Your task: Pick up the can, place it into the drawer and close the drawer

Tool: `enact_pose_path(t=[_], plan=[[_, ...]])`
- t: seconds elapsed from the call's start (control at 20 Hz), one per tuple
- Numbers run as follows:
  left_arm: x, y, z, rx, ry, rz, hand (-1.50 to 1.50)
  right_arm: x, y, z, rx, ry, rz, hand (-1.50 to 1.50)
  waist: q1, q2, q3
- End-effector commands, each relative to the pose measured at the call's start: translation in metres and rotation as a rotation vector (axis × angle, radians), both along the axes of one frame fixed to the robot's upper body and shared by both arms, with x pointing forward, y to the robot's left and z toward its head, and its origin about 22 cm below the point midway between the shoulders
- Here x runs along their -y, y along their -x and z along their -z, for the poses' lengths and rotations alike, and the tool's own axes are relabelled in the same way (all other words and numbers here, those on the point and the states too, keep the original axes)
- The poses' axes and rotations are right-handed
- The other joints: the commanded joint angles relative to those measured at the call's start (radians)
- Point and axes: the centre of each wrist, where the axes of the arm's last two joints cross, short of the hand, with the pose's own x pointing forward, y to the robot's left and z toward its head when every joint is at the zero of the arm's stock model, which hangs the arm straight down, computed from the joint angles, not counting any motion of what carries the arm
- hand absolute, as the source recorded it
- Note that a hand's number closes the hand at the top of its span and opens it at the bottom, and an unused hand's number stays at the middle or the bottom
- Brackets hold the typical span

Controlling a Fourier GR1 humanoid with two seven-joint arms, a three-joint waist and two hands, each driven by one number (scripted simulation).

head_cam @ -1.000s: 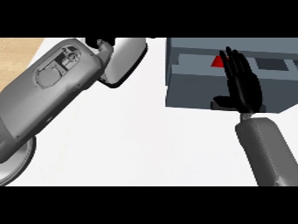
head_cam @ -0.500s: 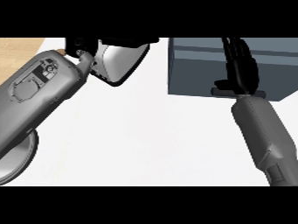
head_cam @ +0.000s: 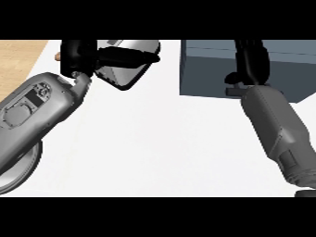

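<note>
Fingers (head_cam: 250, 55) of the right hand (head_cam: 249, 65) lie straight and open against the front of the grey drawer unit (head_cam: 208, 69), holding nothing. No can shows in the head view; the unit's front looks flush and closed, so its inside is hidden. That right forearm (head_cam: 280, 125) rises from the lower right edge, the hand pointing up the picture. At the upper left, the left hand (head_cam: 85, 58) has a black finger stretched straight across a shiny metal object (head_cam: 126, 65), though whether the hand grips it cannot be told. Its grey forearm (head_cam: 27, 120) slants across the white surface (head_cam: 160, 148), over a round plate (head_cam: 16, 176) at the lower left.
</note>
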Motion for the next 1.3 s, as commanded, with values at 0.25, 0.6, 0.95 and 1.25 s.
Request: enact_pose_path(t=[0.25, 0.6, 0.95, 1.25], plan=[[-0.016, 0.014, 0.022, -0.004, -0.004, 0.007, -1.5, -0.007, -0.019, -0.028, 0.001, -0.047, -0.005, -1.5, 0.023, 0.021, 0.007], [-0.023, 0.019, 0.018, 0.013, -0.003, 0.013, -1.5, -0.043, -0.025, -0.044, 0.011, -0.107, -0.092, -1.5, 0.022, 0.018, 0.007], [-0.024, 0.026, 0.033, 0.005, 0.0, -0.005, -1.5, -0.04, -0.027, -0.05, 0.045, -0.386, -0.161, -1.5, 0.015, 0.016, 0.01], [-0.039, 0.031, 0.045, -0.013, -0.009, -0.024, -1.5, -0.046, -0.031, -0.063, 0.067, -0.579, -0.25, -1.5, -0.004, 0.007, 0.008]])
